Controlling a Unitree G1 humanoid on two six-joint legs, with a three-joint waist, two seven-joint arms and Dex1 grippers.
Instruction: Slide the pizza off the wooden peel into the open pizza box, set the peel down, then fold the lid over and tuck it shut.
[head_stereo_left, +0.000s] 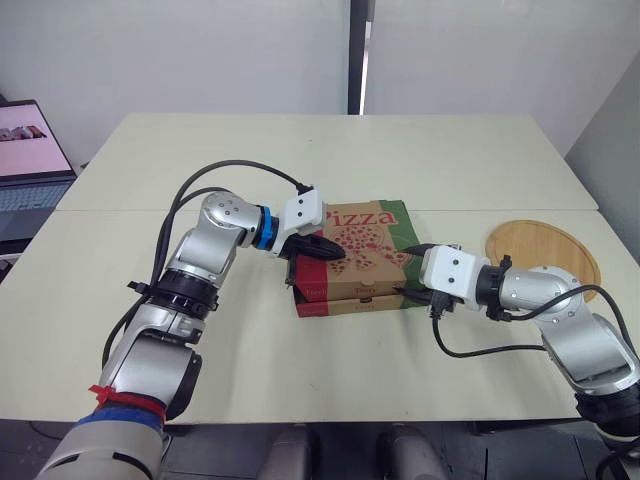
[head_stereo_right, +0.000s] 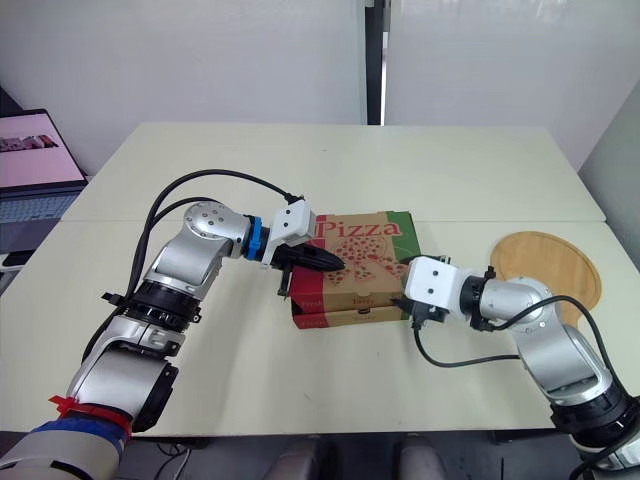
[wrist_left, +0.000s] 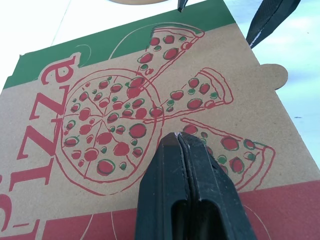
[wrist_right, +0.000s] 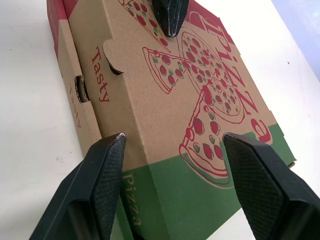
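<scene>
Bright, even light from above. The pizza box (head_stereo_left: 355, 262) casts only a soft, thin shadow along its near side. In the left wrist view the pale worktop (wrist_left: 30, 20) blows out to white.

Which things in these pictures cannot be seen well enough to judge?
Pizza: the folded-down lid of the pizza box hides the inside in every view, so its presence cannot be told.
Wooden peel: its near part is covered by the right arm in the eye views.
Laptop: cut off by the left edge of the eye views.
</scene>
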